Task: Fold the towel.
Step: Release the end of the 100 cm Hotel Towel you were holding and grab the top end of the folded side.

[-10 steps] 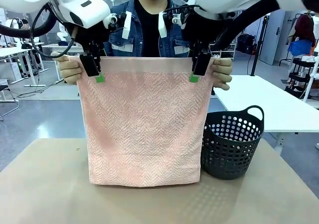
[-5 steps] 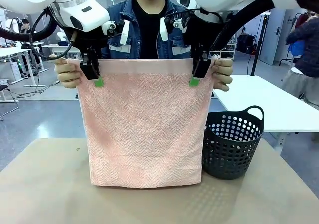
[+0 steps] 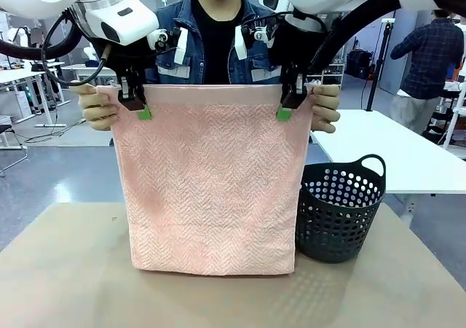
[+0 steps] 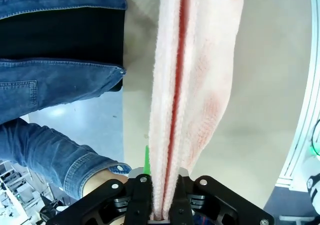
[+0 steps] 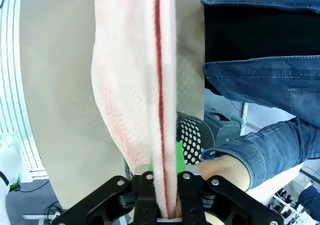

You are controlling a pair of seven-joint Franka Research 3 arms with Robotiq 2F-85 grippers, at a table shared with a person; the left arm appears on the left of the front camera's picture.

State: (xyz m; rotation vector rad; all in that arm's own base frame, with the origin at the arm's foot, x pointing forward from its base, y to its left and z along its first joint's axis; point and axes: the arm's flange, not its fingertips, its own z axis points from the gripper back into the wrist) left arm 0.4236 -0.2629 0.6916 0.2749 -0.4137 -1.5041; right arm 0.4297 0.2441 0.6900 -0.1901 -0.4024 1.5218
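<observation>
My left jaws and right jaws are both clenched on the top hem of the towel, which hangs over the middle of the table. The person's hands grip the same corners. Pulling before they release could drag the hem out, or swing cloth into the basket on the right.

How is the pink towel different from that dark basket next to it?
The towel is pale pink soft cloth; the basket is dark grey stiff plastic full of holes. The towel hangs flat, its top edge clamped by the left fingers and right fingers and held by the person's hands; the basket stands alone on the table, untouched. The towel reaches higher than the basket.
</observation>
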